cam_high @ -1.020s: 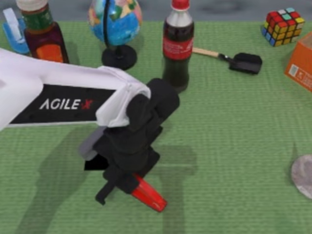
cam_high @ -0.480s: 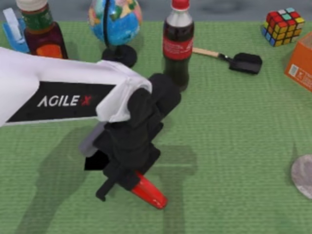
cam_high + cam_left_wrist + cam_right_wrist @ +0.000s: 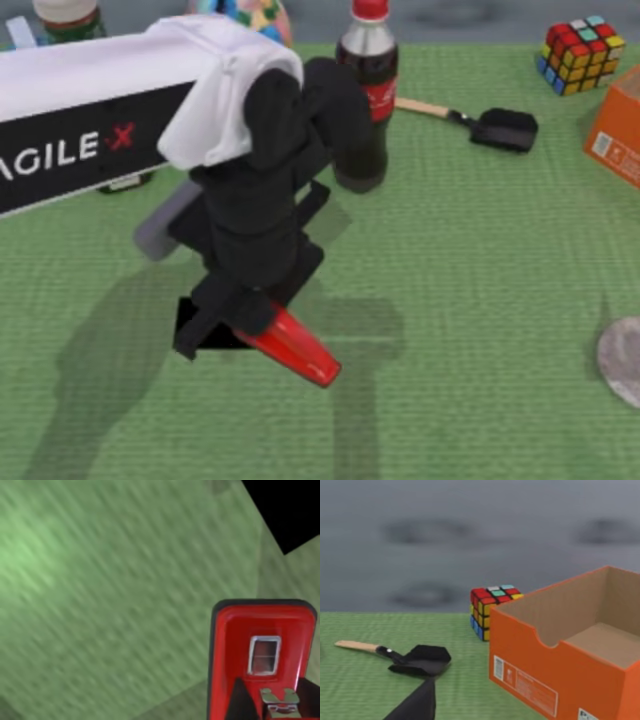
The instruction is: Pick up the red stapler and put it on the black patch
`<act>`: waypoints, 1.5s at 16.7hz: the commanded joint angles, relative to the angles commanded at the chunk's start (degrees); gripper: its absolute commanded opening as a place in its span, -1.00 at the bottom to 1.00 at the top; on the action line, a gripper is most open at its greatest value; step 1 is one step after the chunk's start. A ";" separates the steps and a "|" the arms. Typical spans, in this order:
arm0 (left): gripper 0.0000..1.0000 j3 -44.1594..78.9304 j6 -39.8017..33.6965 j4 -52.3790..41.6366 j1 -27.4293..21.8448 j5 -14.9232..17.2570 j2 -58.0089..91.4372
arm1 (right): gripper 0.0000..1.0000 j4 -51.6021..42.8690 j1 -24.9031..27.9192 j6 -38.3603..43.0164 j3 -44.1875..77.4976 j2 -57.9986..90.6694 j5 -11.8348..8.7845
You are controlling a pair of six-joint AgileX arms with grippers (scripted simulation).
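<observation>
My left gripper [image 3: 245, 325] is shut on the red stapler [image 3: 300, 352] at its rear end and holds it above the green mat, its nose pointing to the front right. In the left wrist view the red stapler [image 3: 262, 650] is in the lower right corner. The black patch [image 3: 222, 340] lies under the gripper, mostly covered by it; a corner of the black patch [image 3: 295, 510] shows in the left wrist view. My right arm is out of the top view, parked near the orange box [image 3: 560, 665].
A cola bottle [image 3: 365, 90] stands just behind the left arm, with a globe [image 3: 250, 15] beside it. A black spatula [image 3: 500, 128], a colour cube [image 3: 580, 52] and the orange box [image 3: 618, 130] sit at the back right. A silver disc [image 3: 622, 360] lies at the right edge.
The left arm has risen and swung toward the back, lifting the stapler off the mat. The stapler has shifted a little toward the black patch.
</observation>
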 joint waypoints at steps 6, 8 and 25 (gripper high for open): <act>-1.00 0.43 0.17 -0.58 -0.25 0.01 -0.25 | 1.00 0.00 0.00 0.00 0.00 0.00 0.00; -1.00 1.07 1.84 -0.31 -0.35 0.28 0.04 | 1.00 0.00 0.00 0.00 0.00 0.00 0.00; -1.00 16.40 92.96 2.54 1.82 5.37 7.93 | 1.00 0.00 0.00 0.00 0.00 0.00 0.00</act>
